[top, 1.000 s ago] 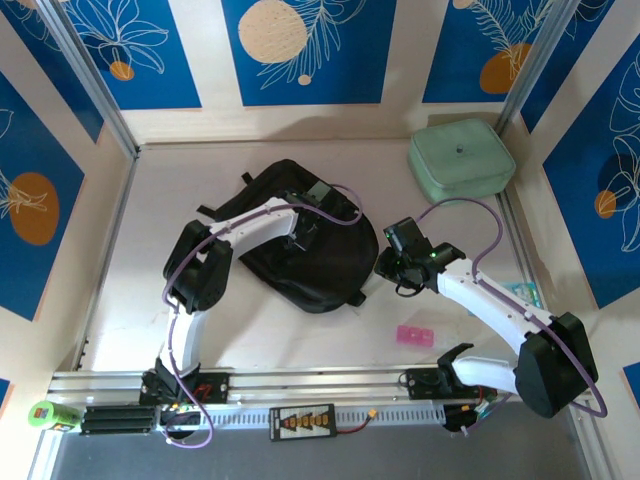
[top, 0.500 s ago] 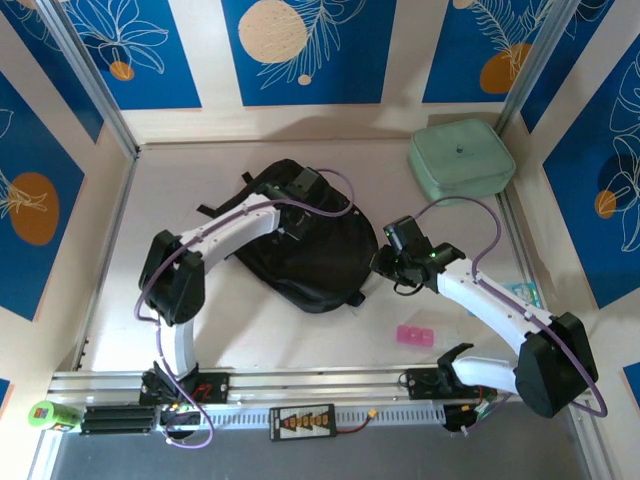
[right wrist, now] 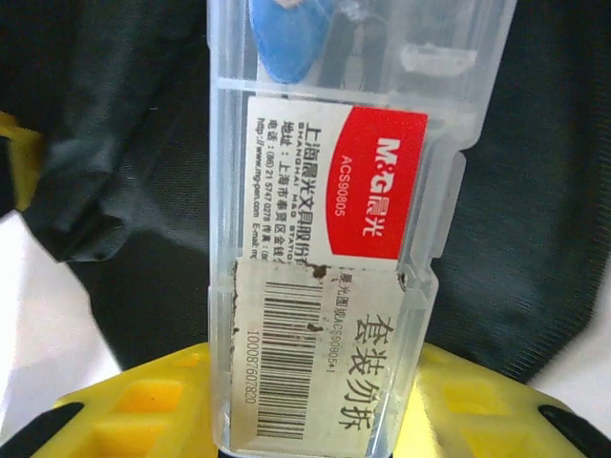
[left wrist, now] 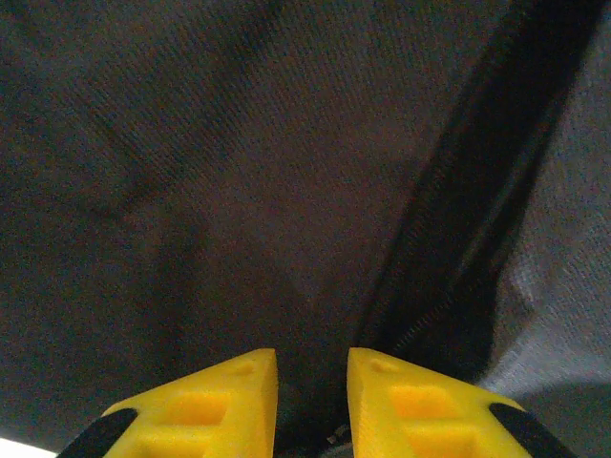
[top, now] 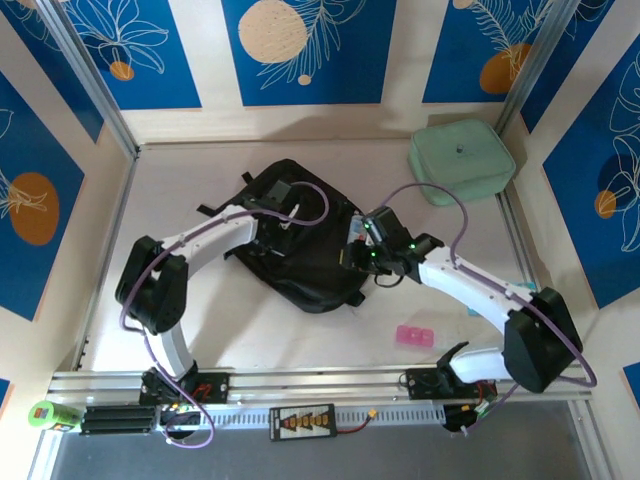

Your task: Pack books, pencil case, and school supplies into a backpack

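The black backpack [top: 300,255] lies flat in the middle of the table. My left gripper [top: 283,212] hovers over its upper part, jaws a little apart, with only dark fabric [left wrist: 286,191] and a zip seam beyond the yellow tips [left wrist: 312,367]. My right gripper [top: 352,252] sits at the backpack's right edge, shut on a clear flat packet [right wrist: 325,191] with a red label and a barcode. The packet points out over the black fabric [right wrist: 535,239]. A pink block [top: 415,335] lies on the table near my right arm's base. The books are out of view.
A mint green padded pencil case [top: 460,158] rests in the back right corner. Metal rails [top: 110,250] and panel walls close in the table's left, back and right sides. Bare table [top: 300,320] lies in front of the backpack.
My left arm moved toward the front and to the left across the backpack and its jaws parted. My right arm carried the clear packet left, up to the backpack's right edge.
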Controlling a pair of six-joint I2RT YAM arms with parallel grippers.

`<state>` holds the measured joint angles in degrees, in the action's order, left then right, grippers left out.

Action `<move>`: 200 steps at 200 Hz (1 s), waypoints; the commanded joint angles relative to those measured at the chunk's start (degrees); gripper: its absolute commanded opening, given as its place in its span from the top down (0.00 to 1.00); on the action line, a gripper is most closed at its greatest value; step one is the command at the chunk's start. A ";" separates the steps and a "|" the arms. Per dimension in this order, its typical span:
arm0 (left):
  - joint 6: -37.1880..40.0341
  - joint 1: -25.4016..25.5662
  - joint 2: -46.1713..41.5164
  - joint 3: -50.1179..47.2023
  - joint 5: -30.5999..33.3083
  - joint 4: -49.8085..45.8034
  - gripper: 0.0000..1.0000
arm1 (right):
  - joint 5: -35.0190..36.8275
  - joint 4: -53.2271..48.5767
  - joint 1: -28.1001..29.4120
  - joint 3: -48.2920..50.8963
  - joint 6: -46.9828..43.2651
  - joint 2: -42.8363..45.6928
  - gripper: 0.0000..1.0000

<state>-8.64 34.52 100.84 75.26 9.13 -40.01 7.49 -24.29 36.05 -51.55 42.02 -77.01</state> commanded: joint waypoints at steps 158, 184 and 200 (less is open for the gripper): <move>-11.49 -2.61 -9.31 -22.45 -21.17 26.14 0.93 | -15.65 -7.83 3.87 -20.02 -10.19 -26.90 0.72; -10.62 -2.96 -9.94 -21.44 -20.78 23.75 0.90 | -13.21 -9.75 3.33 -18.49 -8.42 -27.57 0.72; -9.57 -2.95 -10.30 -19.82 -20.83 21.59 0.87 | -12.08 -10.36 2.84 -18.10 -7.81 -28.17 0.72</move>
<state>-19.20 32.08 91.96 54.28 -10.09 -12.64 -6.66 -28.62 39.83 -70.61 32.45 -103.35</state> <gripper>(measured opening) 0.112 0.405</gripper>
